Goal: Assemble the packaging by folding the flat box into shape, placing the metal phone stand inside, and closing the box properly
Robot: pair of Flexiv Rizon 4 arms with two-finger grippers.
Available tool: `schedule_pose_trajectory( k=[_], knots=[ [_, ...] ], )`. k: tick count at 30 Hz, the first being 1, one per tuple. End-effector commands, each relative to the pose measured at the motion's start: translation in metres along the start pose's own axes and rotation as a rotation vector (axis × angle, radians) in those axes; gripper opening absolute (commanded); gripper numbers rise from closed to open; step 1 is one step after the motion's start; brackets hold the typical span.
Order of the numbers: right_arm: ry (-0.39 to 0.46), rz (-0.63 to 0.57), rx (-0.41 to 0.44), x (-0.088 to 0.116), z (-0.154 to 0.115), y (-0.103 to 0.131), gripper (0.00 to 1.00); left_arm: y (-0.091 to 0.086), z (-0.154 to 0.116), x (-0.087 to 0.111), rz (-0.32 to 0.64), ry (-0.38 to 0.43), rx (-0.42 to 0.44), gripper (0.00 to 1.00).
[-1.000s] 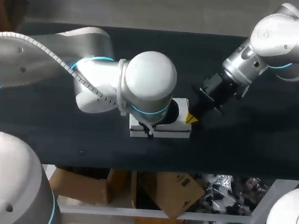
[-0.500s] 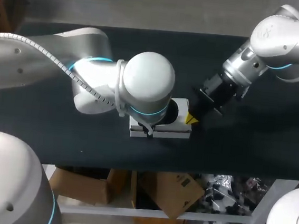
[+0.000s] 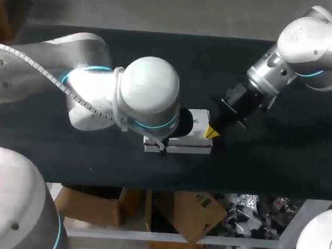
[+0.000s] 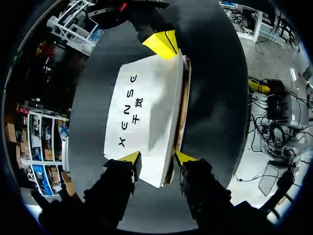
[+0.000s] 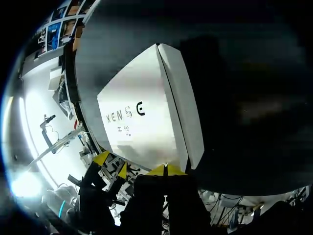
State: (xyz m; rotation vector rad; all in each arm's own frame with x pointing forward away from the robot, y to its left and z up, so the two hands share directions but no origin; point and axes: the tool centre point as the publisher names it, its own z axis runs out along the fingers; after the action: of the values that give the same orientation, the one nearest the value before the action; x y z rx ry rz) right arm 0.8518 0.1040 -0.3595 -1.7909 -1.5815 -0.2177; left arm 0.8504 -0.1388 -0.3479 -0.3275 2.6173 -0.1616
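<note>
Lying flat near the front edge of the black table (image 3: 280,159), about midway along it, the white box (image 3: 196,127) sits folded into shape with an arm at each of its two ends; the left arm (image 3: 148,96) comes in from the left side and hangs over the box's left half, hiding that part from above; the left gripper (image 4: 157,157) has its jaws partly open, one yellow tip on each side of the box's near end, close against it but with no clear pinch from both sides, so it has hold of nothing; seen from that wrist, the box shows a printed white top face and, along one long side, a strip of brown cardboard where the layers meet; the right arm (image 3: 303,43) slants down from the far right corner of the table to the box's right end; the right gripper (image 5: 166,170) has its jaws pressed together, the two yellow tips meeting in a single point with nothing between them; that point touches the end of the box at the seam where a narrow white side panel joins the top face; from the right wrist, the left gripper's yellow tips show just past the box's far end.
</note>
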Motion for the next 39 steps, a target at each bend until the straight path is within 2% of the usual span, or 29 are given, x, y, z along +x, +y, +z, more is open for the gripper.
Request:
schedule_pose_trajectory(
  k=[1,2,6,10,18,39],
  knots=[
    [0.000,0.000,0.010,-0.001,0.003,0.004,0.00,0.015,-0.016,-0.001,-0.016,0.002,0.050,0.43],
    [-0.001,0.000,0.010,-0.001,0.003,0.004,0.00,0.016,-0.018,-0.001,-0.025,0.009,0.059,0.40],
    [-0.001,0.000,0.011,0.000,0.004,0.005,0.00,0.017,-0.024,-0.001,-0.039,0.007,0.077,0.00],
    [-0.003,-0.001,0.010,0.001,0.003,0.004,0.00,0.016,-0.026,-0.001,-0.063,0.014,0.099,0.00],
    [-0.001,-0.001,0.009,0.000,0.004,0.003,0.00,0.013,-0.017,-0.003,-0.154,0.096,0.132,0.00],
    [0.003,0.009,0.017,-0.006,0.009,0.005,0.00,0.017,0.009,0.008,-0.172,0.160,0.114,0.00]
  ],
)
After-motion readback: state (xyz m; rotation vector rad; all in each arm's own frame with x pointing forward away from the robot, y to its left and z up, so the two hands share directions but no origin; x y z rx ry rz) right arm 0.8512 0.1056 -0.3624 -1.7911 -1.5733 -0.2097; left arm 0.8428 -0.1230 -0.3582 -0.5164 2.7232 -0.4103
